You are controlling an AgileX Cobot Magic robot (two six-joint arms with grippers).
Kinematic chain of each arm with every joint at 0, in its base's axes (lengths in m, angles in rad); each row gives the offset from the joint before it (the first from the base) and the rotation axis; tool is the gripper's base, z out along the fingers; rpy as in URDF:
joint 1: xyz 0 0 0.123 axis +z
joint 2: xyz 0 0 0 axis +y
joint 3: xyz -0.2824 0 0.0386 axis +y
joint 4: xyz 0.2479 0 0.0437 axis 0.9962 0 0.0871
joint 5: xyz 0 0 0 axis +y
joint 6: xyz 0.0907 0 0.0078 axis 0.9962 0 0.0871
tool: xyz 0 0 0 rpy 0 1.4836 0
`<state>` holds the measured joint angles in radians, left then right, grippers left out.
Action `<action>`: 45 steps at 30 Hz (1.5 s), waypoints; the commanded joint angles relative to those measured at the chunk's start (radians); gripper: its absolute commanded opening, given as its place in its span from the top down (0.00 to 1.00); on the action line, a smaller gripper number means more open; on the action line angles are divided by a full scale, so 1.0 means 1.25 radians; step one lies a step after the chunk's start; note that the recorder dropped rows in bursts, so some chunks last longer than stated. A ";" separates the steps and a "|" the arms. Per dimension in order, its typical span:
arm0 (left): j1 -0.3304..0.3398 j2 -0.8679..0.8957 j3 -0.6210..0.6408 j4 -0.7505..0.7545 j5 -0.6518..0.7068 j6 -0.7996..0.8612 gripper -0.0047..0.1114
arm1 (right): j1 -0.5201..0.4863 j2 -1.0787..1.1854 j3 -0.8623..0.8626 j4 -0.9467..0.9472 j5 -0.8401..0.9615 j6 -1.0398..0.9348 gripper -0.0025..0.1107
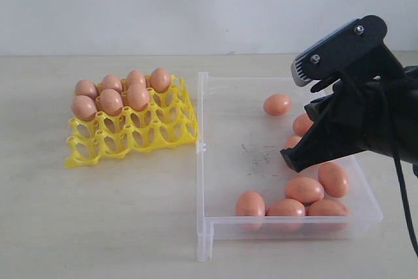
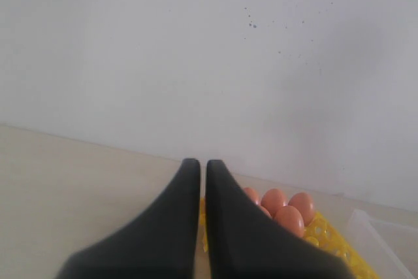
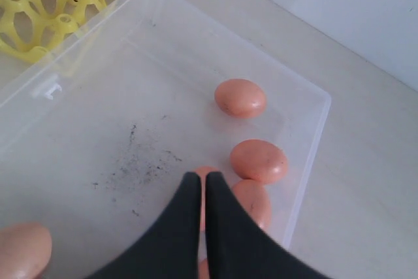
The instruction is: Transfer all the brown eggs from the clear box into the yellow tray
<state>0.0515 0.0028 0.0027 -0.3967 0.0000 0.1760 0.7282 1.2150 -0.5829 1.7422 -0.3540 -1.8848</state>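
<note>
Eggs lie in two places. Seven brown eggs (image 1: 111, 101) sit in cups of the yellow tray (image 1: 130, 138), four along its far row and three in the next. At least nine more lie loose in the clear box (image 1: 222, 161). One lies alone near the far wall, three are by the right wall, and five are clustered at the near right corner. Dark scuffs (image 1: 258, 155) mark the box floor. The tray stands just left of the box on the pale tabletop (image 1: 98, 227), its corner close against the box's left wall.

The right gripper (image 1: 288, 157) hangs over the right half of the box with its fingers pressed together on nothing — its tip partly hides one egg by the right wall. The left gripper (image 2: 198, 163) appears only in its own wrist view — fingers together with a thin slit between them, nothing held, and the tray's eggs just beyond.
</note>
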 commanded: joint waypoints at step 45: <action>-0.003 -0.002 -0.002 -0.003 0.000 0.007 0.93 | -0.343 0.181 -0.089 0.002 0.293 0.044 0.98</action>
<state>0.0515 0.0028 0.0027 -0.3967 0.0000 0.1760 0.3649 1.4411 -0.6579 1.7446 -0.2063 -1.8462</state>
